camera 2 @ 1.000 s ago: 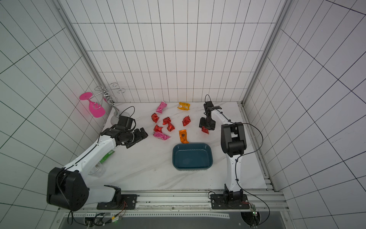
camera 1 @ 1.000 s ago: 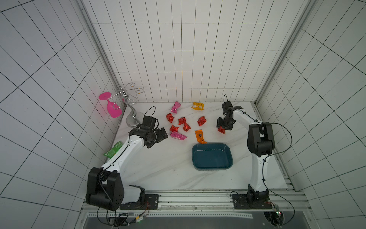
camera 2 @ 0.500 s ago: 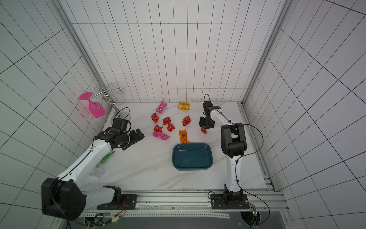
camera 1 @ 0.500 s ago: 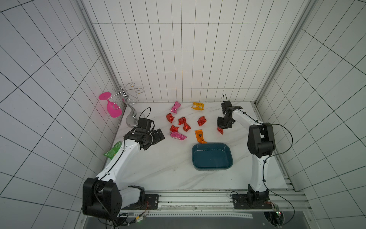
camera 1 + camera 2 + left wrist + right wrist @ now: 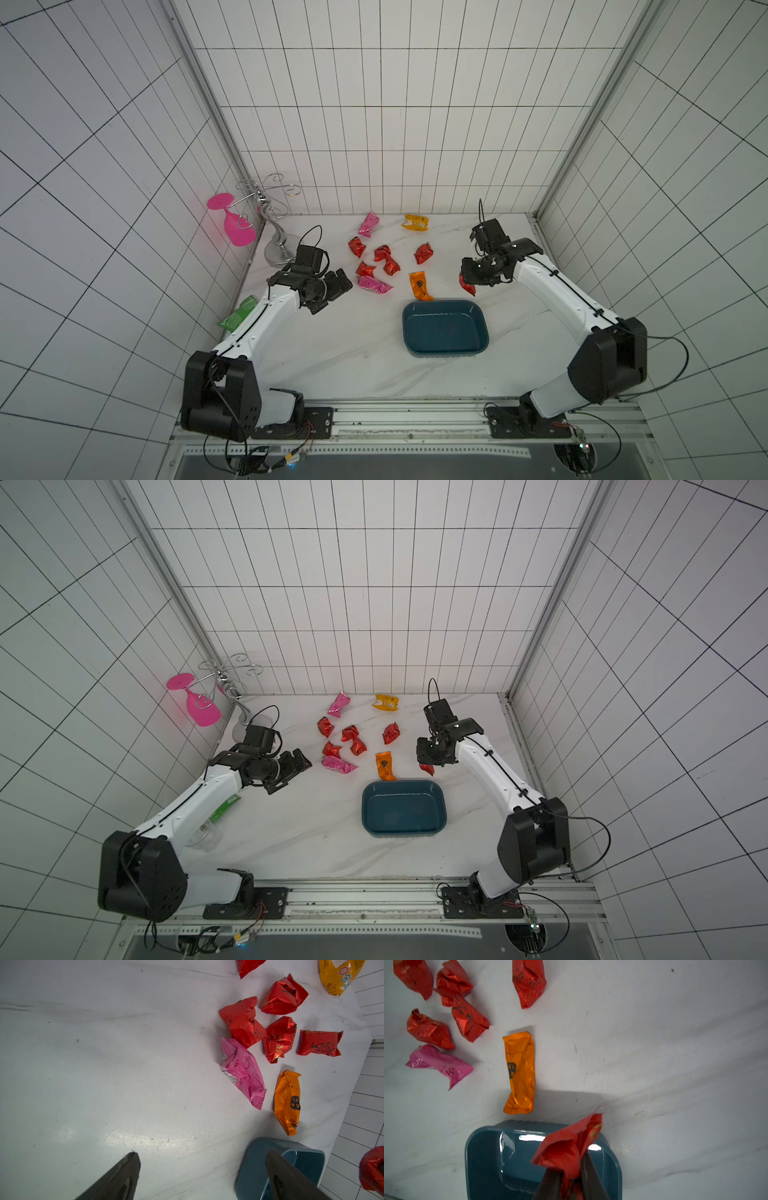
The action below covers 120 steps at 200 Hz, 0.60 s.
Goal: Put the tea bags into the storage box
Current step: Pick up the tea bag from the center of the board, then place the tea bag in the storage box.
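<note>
Storage box [image 5: 444, 349]: dark teal tub, near side of the marble table [image 5: 332, 353], nothing in it; task barely begun. Right gripper [image 5: 571, 1186]: jaws pinched on one red tea bag [image 5: 566, 1147], carried above the table just short of the box's far rim, not yet over it. Left gripper [image 5: 330, 293]: jaws spread wide, holding nothing, beside a pink sachet [image 5: 374, 285]. Loose on the table: five red sachets [image 5: 384, 259], a second pink [image 5: 368, 223], one yellow [image 5: 415, 222], one orange [image 5: 419, 285] just beside the box. Nine left to collect.
</note>
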Each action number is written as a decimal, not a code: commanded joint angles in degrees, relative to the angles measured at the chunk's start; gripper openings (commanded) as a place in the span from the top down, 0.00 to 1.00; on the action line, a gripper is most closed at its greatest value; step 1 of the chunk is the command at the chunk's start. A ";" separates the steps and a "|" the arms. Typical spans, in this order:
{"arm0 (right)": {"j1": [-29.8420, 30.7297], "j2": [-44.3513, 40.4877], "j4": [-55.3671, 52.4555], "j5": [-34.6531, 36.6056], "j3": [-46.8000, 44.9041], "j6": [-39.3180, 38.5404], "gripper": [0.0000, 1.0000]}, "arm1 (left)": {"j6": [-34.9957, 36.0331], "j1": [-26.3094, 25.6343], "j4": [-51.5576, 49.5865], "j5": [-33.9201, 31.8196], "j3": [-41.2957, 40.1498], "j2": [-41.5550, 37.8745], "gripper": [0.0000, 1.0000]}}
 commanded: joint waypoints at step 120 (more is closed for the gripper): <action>7.34 -5.27 5.03 11.24 -20.49 7.21 0.83 | -7.39 -12.19 3.74 -2.98 -0.48 -0.04 0.03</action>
